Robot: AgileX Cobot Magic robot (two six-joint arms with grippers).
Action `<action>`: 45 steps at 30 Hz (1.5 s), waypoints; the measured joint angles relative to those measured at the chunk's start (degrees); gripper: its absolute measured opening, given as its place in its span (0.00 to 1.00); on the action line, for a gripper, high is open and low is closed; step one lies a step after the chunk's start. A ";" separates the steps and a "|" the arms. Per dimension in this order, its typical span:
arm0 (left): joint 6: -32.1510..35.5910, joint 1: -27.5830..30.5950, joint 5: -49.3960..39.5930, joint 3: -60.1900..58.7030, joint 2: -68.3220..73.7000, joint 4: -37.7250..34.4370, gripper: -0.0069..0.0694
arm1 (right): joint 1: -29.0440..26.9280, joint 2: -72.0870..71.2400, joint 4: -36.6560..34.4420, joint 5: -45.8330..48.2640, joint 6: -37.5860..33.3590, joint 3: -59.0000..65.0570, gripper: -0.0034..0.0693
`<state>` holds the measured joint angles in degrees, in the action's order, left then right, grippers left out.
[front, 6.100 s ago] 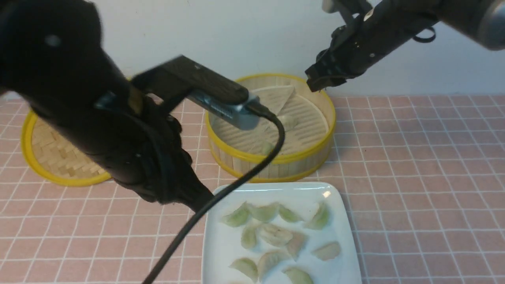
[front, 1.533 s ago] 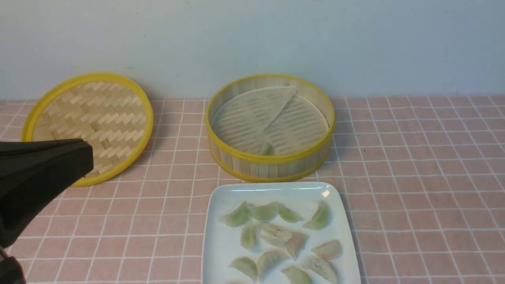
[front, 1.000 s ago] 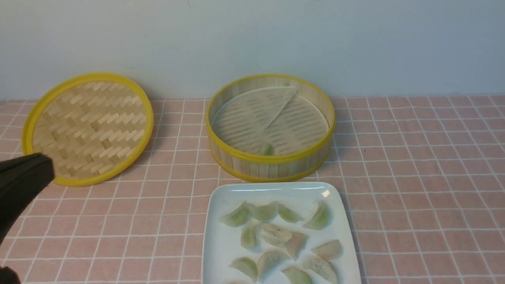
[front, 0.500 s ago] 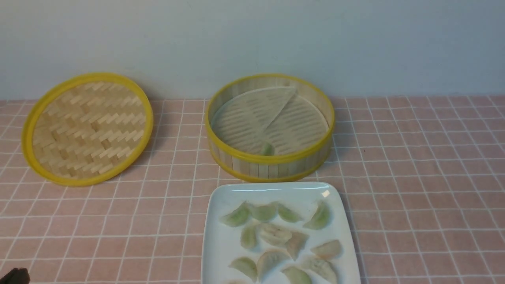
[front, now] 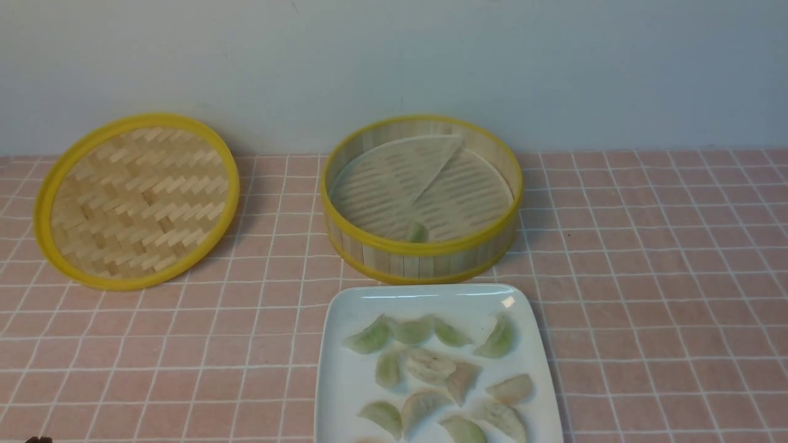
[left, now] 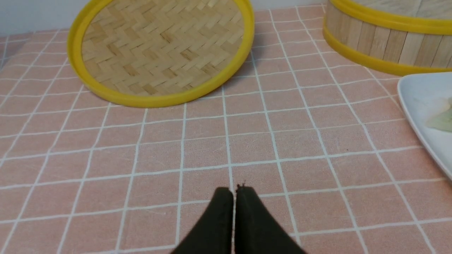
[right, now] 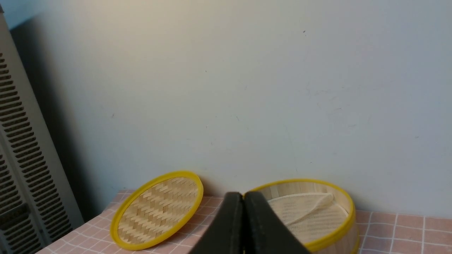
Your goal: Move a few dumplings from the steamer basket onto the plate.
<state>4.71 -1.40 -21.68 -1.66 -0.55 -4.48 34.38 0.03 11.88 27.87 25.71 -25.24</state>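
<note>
Deep round bamboo steamer basket [front: 422, 200] with yellow rims as landmark. Just in front, nearly touching: glossy white rectangular plate [front: 345, 394] bearing about a dozen pale green and pinkish crescent dumplings [front: 431, 369]. Inside, at the near wall: one green dumpling [front: 417, 232]. Left of it: flat woven yellow-rimmed lid [front: 136, 200]. Left gripper [left: 233, 192] clenched, empty; right gripper [right: 243, 197] likewise.
</note>
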 joint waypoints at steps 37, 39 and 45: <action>0.00 0.05 -0.04 0.00 0.00 0.00 0.08 | -11.92 -0.85 -14.70 -2.14 -23.24 4.51 0.03; 0.00 0.05 -0.04 0.00 0.00 0.00 0.08 | -17.72 -0.89 -14.70 -2.41 -23.29 6.96 0.03; 0.00 0.05 -0.04 0.00 0.00 0.00 0.08 | -31.51 -0.92 -14.78 -2.41 -23.29 19.61 0.03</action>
<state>4.71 -1.35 -21.72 -1.66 -0.55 -4.48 2.87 -0.89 -2.90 25.46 2.42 -5.63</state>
